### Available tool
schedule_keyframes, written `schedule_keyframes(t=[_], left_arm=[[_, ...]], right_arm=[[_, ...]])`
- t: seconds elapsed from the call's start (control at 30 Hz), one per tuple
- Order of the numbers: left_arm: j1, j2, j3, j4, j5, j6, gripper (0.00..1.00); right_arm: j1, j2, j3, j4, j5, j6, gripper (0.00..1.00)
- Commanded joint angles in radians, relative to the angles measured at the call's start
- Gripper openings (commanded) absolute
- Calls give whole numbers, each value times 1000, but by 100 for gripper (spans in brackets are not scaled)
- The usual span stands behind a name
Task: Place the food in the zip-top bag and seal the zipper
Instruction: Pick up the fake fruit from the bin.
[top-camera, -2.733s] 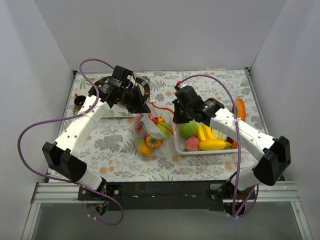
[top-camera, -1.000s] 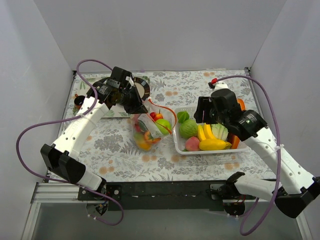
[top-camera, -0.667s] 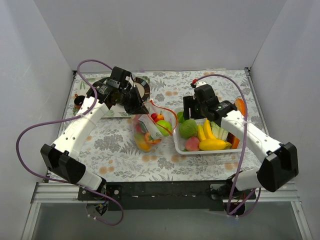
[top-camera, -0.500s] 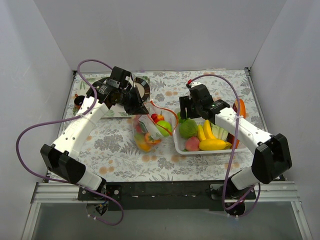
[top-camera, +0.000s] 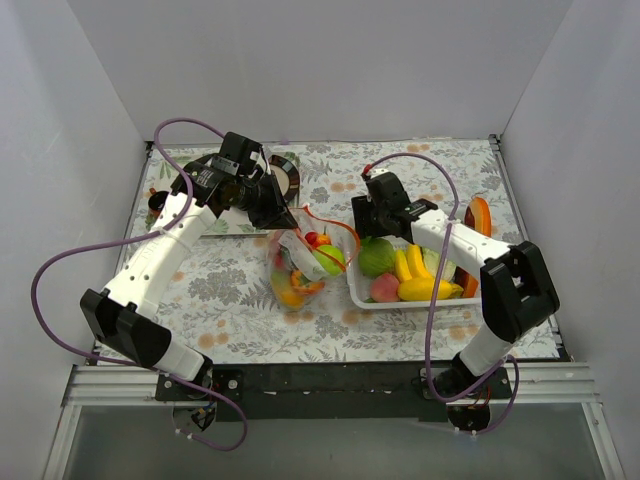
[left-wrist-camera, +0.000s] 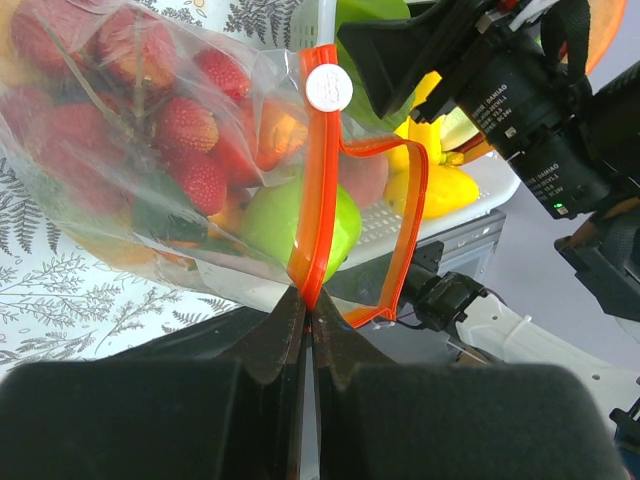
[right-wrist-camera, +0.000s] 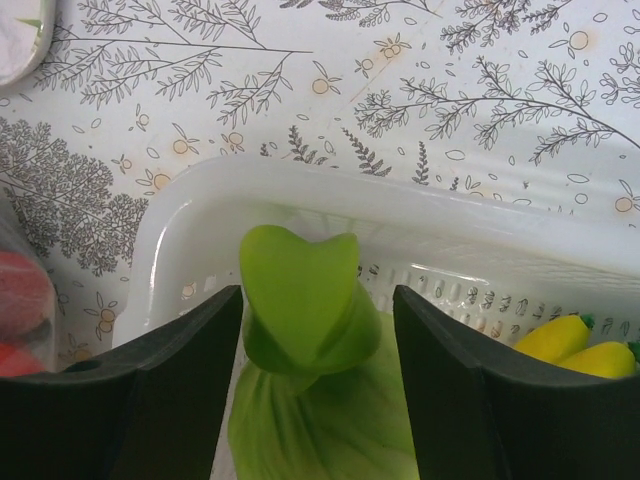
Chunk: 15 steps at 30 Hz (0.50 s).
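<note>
Green plastic fills the middle of the right wrist view. A leafy green vegetable (right-wrist-camera: 300, 300) lies at the left end of the white basket (right-wrist-camera: 200, 190), directly under the right claw (right-wrist-camera: 315, 300). The claw's fingers are spread, one on each side of it.

The vegetable's long axis runs between the fingers, from its broad leafy end near the camera to its notched tip by the basket's far wall. The fingers would therefore close across its narrow width. A slit of basket shows between the vegetable and the right-hand finger. The other finger may be touching it, though the view is too close to say. By my reading, nothing is gripped yet.

The bag (top-camera: 295, 265) lies on the counter (top-camera: 230, 290) just left of the basket, with its mouth turned toward the basket. The left claw (left-wrist-camera: 308, 300) is pressed together on one end of the orange-red zipper (left-wrist-camera: 315, 200), holding that edge up so the strip loops open. Red, green and orange fruit (left-wrist-camera: 190, 150) sit inside.

From the right claw, the bag's opening lies a short way to its left. The right arm is the one at the vegetable, and the left is busy with the zipper. The likely next move is to pinch the vegetable, lift it and carry it left into the loop.
</note>
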Motion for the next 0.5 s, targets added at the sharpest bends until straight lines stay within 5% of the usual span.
schedule_keyframes(t=[0.0,0.27,0.47], left_arm=[[2,-38,29,2,33,9,0],[2,-38,-3,11,27,7,0],[2,-22,-22,24,22,-7,0]], right_arm=[[0,8,19,64,29,-7,64],[0,-59,55,0,104,1,27],[-2,-131,115,-112,141,28,18]])
